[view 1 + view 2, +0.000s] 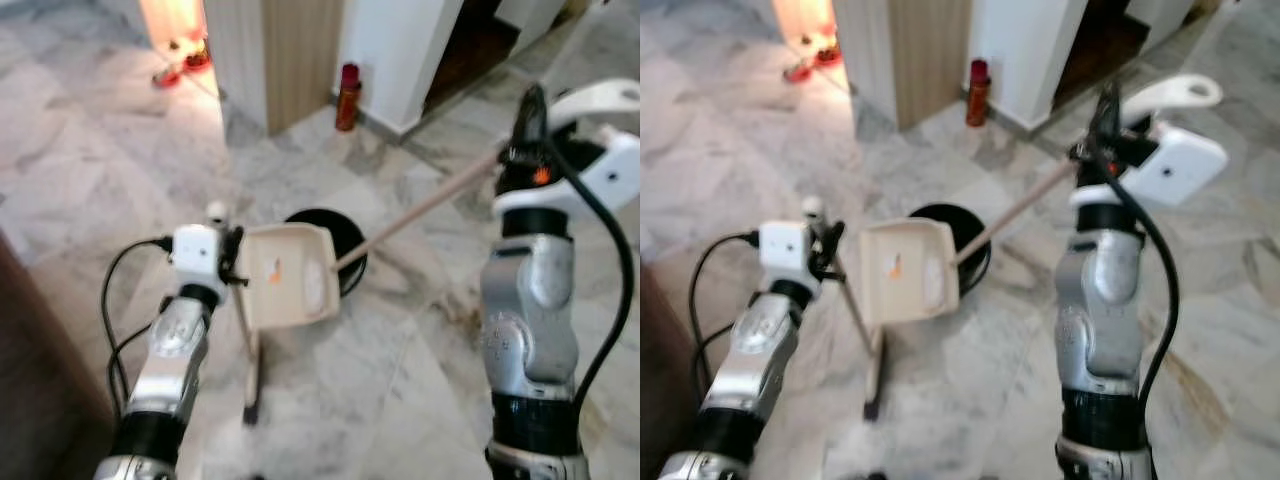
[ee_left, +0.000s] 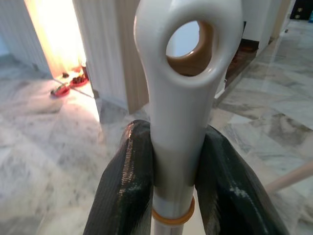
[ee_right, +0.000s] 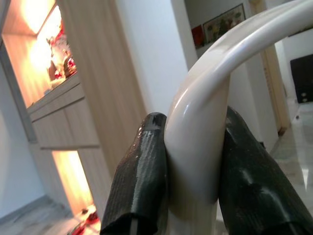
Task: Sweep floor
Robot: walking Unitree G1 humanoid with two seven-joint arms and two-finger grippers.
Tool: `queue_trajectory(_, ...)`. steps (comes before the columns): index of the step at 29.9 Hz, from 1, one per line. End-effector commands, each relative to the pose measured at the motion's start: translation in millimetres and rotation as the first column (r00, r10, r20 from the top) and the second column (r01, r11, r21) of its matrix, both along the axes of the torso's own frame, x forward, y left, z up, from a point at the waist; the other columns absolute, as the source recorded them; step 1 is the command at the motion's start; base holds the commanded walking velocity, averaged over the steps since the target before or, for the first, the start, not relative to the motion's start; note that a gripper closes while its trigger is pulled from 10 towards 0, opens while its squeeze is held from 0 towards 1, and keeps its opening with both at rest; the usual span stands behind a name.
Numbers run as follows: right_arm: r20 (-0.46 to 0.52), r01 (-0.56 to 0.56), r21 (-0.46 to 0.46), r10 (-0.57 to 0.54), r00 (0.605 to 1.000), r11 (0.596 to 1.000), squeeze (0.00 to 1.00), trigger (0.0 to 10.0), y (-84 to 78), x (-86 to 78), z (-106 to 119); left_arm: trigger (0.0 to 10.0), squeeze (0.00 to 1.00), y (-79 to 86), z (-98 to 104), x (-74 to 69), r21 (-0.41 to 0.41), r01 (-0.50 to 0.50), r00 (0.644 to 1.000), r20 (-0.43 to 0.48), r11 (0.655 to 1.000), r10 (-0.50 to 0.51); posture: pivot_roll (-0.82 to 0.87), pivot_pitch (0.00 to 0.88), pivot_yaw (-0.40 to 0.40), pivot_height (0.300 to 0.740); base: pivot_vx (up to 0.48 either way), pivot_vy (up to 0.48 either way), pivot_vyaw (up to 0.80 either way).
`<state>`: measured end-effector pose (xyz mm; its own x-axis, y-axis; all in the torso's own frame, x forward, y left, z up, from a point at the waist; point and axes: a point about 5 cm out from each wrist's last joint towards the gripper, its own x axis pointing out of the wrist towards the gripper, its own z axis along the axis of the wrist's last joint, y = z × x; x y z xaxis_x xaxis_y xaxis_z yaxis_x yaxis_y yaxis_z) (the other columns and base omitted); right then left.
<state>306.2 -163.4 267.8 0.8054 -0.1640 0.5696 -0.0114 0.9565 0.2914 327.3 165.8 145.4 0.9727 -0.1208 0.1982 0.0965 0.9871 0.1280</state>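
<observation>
Left pincer (image 2: 173,186): clamped on the pale broom handle (image 2: 183,98), just under its hanging hole, nearest the robot on its left.
Right pincer (image 3: 193,176): fingers (image 3: 142,181) closed either side of the white curved dustpan grip (image 3: 205,122), held high on the right.
Dustpan (image 1: 290,272): tilted up on its stick, tray facing the camera.
Broom (image 1: 425,205): shaft slants down to a narrow head on the near side of the dustpan, on the marble floor (image 1: 90,150).
Progress: both tools in hand and brought together; no dirt pile visible, so I'd judge the sweeping done, emptying still ahead.
Far: a red bottle (image 1: 348,97) by the wall.
</observation>
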Motion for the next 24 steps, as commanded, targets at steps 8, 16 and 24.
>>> queue_trajectory(8, 0.076, 0.016, 0.010, -0.017, 0.997, 1.000, 0.00, 10.0, -5.0, -7.6, 13.3, 10.0, 0.00, -6.7, 10.6, 1.0, 0.002, 0.021, 0.999, 0.048, 1.000, -0.021, 0.16, 0.154, -0.080, 0.740, 0.442, 0.000, 0.00)
queue_trajectory(16, 0.068, 0.008, 0.012, -0.009, 0.998, 1.000, 0.00, 10.0, -4.5, -7.0, 10.5, 10.0, 0.00, -0.8, 11.5, 3.3, 0.018, 0.007, 0.999, 0.044, 1.000, -0.007, 0.17, 0.154, -0.080, 0.740, 0.441, 0.000, 0.00)
queue_trajectory(24, 0.066, 0.005, 0.012, -0.006, 0.998, 1.000, 0.00, 10.0, -5.0, -7.2, 9.1, 10.0, 0.00, 1.2, 9.8, 2.8, 0.024, 0.000, 0.999, 0.039, 1.000, -0.001, 0.17, 0.154, -0.082, 0.740, 0.440, 0.000, 0.00)
